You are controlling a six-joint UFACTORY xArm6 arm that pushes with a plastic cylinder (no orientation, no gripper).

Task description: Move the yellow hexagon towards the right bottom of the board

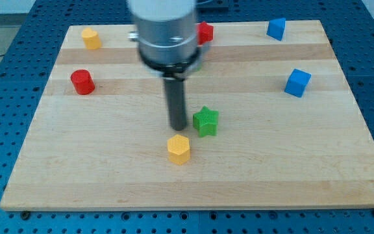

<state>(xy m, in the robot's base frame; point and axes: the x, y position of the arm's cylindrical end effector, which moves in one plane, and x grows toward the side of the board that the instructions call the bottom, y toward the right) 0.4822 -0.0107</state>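
My tip [176, 127] sits low on the wooden board [109, 175], and the yellow hexagon [179, 149] is our landmark here, just below the centre of the board. The tip is right above that hexagon, a touch to the view's left of its middle, very near its top edge; whether the two touch, I cannot tell. There is no claw on this arm, only the straight dark rod, so nothing is apart, together or clamped on anything.

Up and to the view's right of the yellow hexagon stands the green star [206, 121], near it but apart, and just beside the rod's lower end. Far to the hexagon's right and higher up is a blue cube [297, 82], and beyond that, near the board's top edge, a second blue block [276, 28]. Straight up from the hexagon, half hidden behind the arm's grey body, peeks a red block [205, 32]. Up and well to the hexagon's left comes the red cylinder [82, 82], and further up still, in the top left corner, another yellow block [91, 38]. The board's bottom right stretch lies well away from the hexagon
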